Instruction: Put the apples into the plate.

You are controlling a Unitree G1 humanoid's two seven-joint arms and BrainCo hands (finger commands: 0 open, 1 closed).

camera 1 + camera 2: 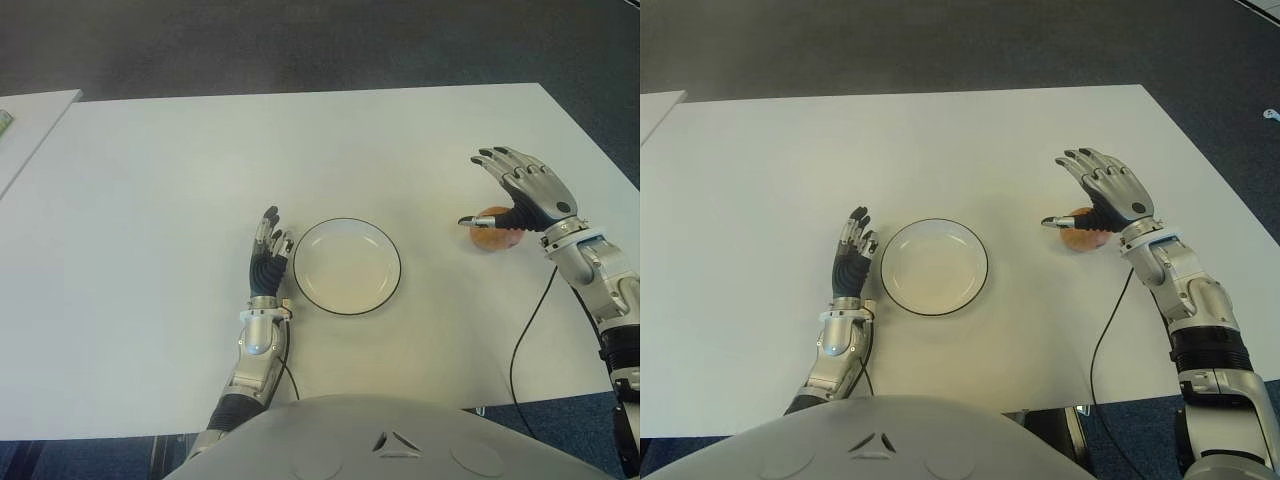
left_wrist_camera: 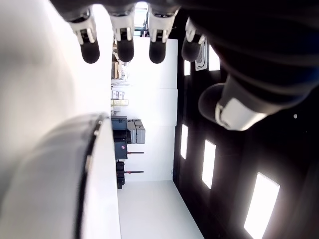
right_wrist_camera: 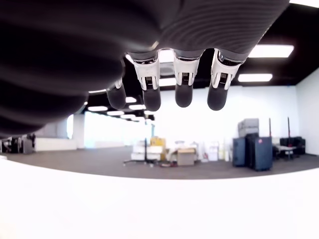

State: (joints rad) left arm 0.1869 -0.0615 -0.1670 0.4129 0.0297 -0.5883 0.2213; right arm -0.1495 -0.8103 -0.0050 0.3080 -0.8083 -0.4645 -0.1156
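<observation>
The apple [image 1: 492,231], orange-red, sits on the white table [image 1: 180,170] at about three o'clock from the plate [image 1: 347,266], well apart from it. The right hand [image 1: 524,190] is over the apple with its fingers [image 1: 1080,158] spread wide and stretched forward, the thumb reaching out across the fruit's near side; nothing is gripped. From its own wrist camera the four fingertips [image 3: 182,94] hang straight and unbent with open air under them. The plate is white with a thin dark rim, empty, near the middle of the table's front half. The left hand [image 1: 269,252] shows just beside the plate at its nine o'clock, fingers extended and close together, holding nothing; its wrist view shows the plate's dark rim [image 2: 92,144] right next to it. I can read no writing or labels on the apple, plate or table.
</observation>
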